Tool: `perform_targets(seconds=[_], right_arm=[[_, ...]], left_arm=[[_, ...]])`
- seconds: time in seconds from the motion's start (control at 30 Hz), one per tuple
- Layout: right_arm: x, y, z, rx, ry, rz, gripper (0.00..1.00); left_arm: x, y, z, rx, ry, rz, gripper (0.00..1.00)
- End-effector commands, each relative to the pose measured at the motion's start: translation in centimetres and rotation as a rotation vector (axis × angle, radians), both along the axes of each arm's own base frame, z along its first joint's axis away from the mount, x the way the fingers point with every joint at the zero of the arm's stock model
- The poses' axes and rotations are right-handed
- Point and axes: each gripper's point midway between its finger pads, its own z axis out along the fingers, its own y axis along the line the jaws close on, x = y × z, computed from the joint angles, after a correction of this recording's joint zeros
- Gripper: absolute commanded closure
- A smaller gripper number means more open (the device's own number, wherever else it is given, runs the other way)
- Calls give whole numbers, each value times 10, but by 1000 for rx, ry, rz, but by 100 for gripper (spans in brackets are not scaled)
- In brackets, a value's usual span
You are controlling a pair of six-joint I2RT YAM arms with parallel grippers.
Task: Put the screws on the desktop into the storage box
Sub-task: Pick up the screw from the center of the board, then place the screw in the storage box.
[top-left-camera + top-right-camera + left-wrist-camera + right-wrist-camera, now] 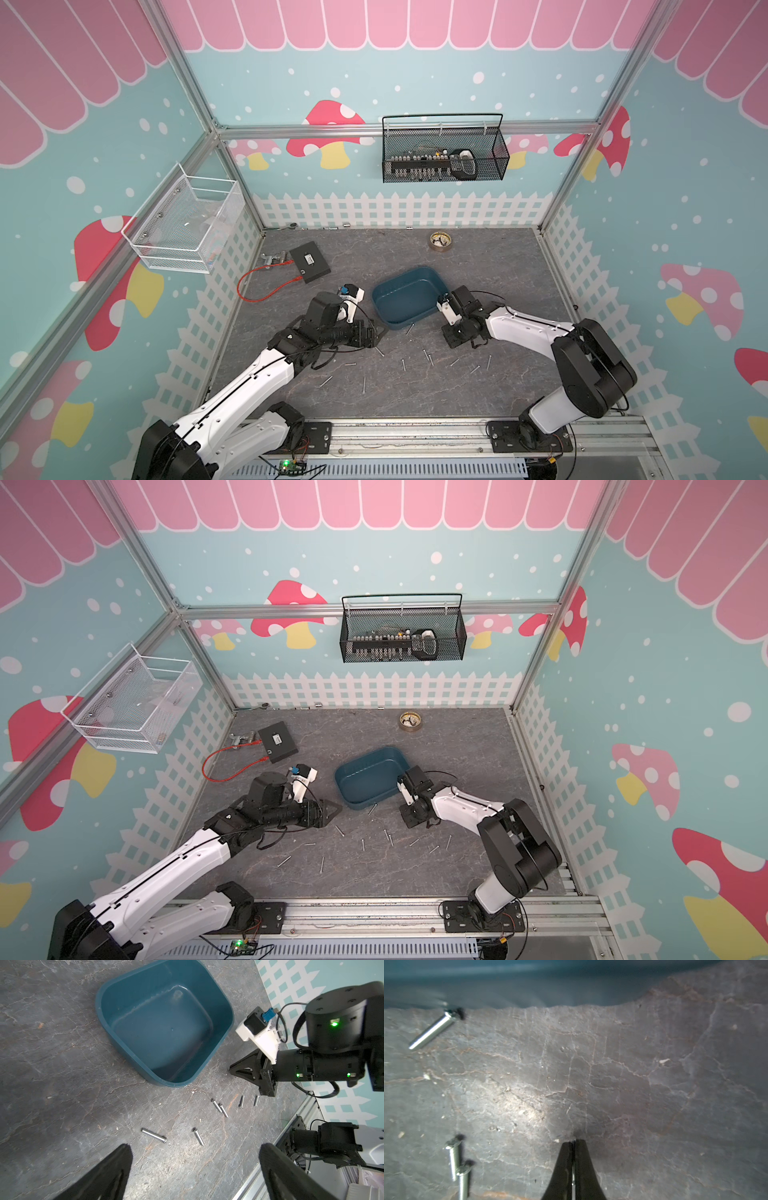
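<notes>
Right tool (573, 1141) pinched shut on thin silvery screw (573, 1178), left tool (194, 1148) spread wide, short shiny screws (153, 1135) strewn on desktop (52, 1064)

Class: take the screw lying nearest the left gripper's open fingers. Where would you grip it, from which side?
Probably mid-shank on the screw, from straight above, fingers across its length: it lies flat on the desktop, leaving only its long sides free.

The right gripper (574, 1141) pinches a screw (573, 1179), hidden but for a silvery sliver. Its camera blurs the storage box (508, 980). At twelve o'clock, the mesh basket (444, 153) holds bits too small to tell.
</notes>
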Motion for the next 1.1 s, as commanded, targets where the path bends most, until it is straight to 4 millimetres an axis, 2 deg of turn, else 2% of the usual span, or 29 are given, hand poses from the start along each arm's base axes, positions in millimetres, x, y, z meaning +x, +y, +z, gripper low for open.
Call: perform_targets(seconds=[0.0,0.23,0.4,0.5,0.7,1.07], right_arm=[[-4,8,24,64,-42,22,97],[14,26,86,178,-182,49,98],[34,40,110,204,-236,76,98],[48,49,116,206,-261,92,98],[74,62,110,185,-277,99,97],[96,74,104,172,-304,114,96]], left_arm=[[3,5,-2,17,-18,24,1],[5,7,-6,24,0,46,1],[5,8,-6,27,2,48,1],[5,9,-6,29,0,53,1],[5,10,-8,37,-3,57,1],[10,20,-16,82,25,122,1]])
